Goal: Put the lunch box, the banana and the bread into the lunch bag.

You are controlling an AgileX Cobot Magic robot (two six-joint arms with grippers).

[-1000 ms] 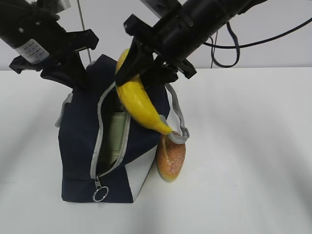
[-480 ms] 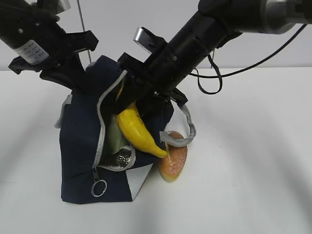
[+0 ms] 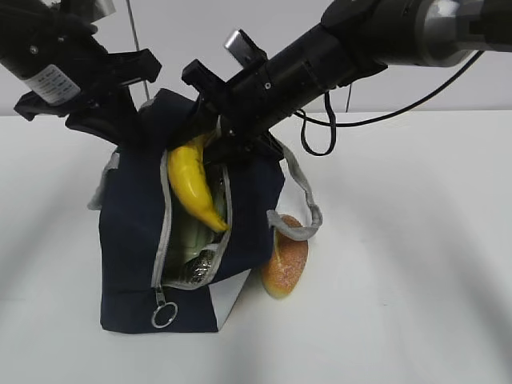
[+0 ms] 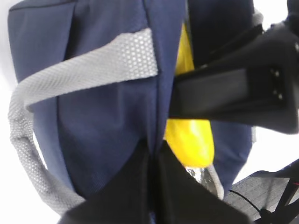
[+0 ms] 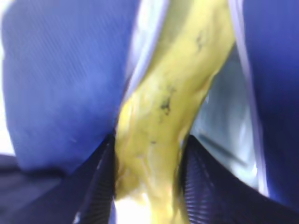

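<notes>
White and bare of pattern, the bench (image 3: 416, 280) carries the lunch bag (image 3: 132, 240), which stands upright toward the left half of the surface, well back from the front edge, its navy fabric sides boxy and its grey zipper run open along the front face. The metal ring pull (image 3: 163, 318) hangs at the low end of the zipper, near the bag's bottom and just beside the white corner panel (image 3: 226, 300). Through the gap a pale green shape shows inside the bag, most likely the lid of the lunch box (image 3: 190, 232), with a silvery lining below it. The banana (image 3: 192, 182) is held by the right gripper (image 3: 214, 142), whose fingers (image 5: 100, 186) press on either side of the fruit's upper part; its lower tip points down into the zipper opening, so that the fruit sits partly inside the mouth of the bag. The left gripper (image 3: 120, 120) is at the bag's top left corner, and in the left wrist view its dark fingers (image 4: 135, 186) are pinched together on a fold of the navy fabric. A grey webbing handle (image 3: 298, 200) loops off the bag's right side. The bread (image 3: 284, 268) lies on the bench outside, leaning against the bag's lower right corner beneath that handle.
</notes>
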